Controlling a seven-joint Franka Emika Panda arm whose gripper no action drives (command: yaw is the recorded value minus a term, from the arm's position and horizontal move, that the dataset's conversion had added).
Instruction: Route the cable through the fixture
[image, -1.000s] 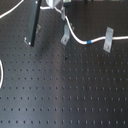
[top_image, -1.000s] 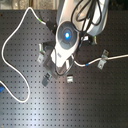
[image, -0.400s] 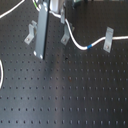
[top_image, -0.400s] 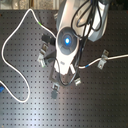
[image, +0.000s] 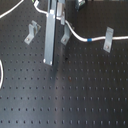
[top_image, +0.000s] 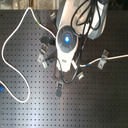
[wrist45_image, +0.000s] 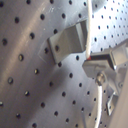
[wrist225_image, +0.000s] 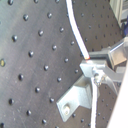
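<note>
The cable (image: 75, 33) is thin and white with a short blue tape band (image: 88, 39). In the first exterior view it runs from behind the grey gripper assembly (image: 49, 40) to the right-hand bracket (image: 108, 40). The fixture is several small metal brackets on the black hole board; one (image: 65, 36) stands just beside the gripper, another (image: 32, 32) further left. In both wrist views my gripper (wrist225_image: 92, 64) appears shut on the cable (wrist225_image: 76, 30), with a bracket (wrist225_image: 79, 99) right beside the fingers (wrist45_image: 102, 59). In the second exterior view the arm (top_image: 66, 39) hides the grip.
A plain white cable (top_image: 11, 44) loops over the board on the second exterior view's left and reaches the first exterior view's left edge (image: 2, 70). Black arm hoses (top_image: 87, 17) hang over the board's far side. Bare perforated board (image: 75, 95) fills the near part.
The gripper assembly has come lower and nearer in the first exterior view, shifting toward the middle bracket with the cable. The brackets and the plain cable stay put.
</note>
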